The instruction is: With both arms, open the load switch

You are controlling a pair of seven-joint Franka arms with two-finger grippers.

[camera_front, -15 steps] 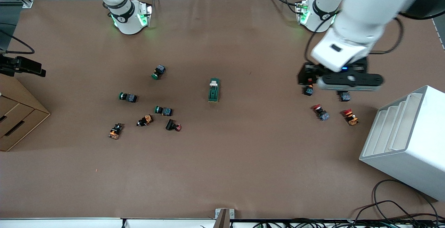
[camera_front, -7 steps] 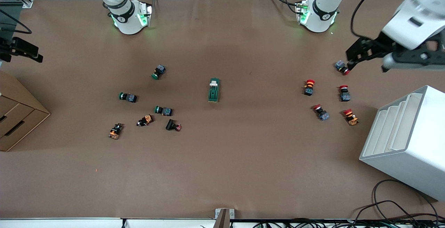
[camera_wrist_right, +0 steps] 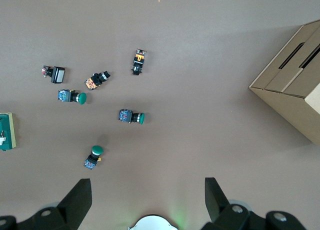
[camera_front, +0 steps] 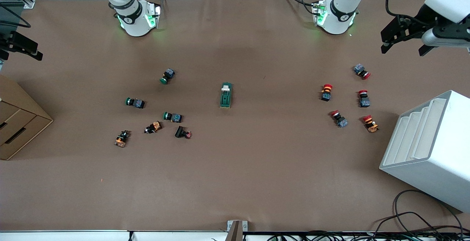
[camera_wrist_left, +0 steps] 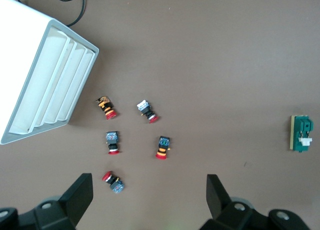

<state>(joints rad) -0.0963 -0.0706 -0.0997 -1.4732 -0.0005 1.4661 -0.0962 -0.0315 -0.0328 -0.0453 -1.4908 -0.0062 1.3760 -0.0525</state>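
The load switch (camera_front: 226, 95) is seen mid-table, its long axis running toward the front camera, well apart from both spread, empty grippers: the left gripper (camera_front: 402, 42) held over its table end, the right gripper (camera_wrist_right: 145, 200) held over its own end.

A brown worktop (camera_front: 257, 167) carried the load switch (camera_front: 226, 95) at its middle, well apart from both hands. Red buttons (camera_front: 343, 99) lay below the left hand (camera_front: 404, 44) beside a white rack (camera_front: 429, 149); green buttons (camera_front: 154, 103) lay near a cardboard box (camera_front: 18, 123).
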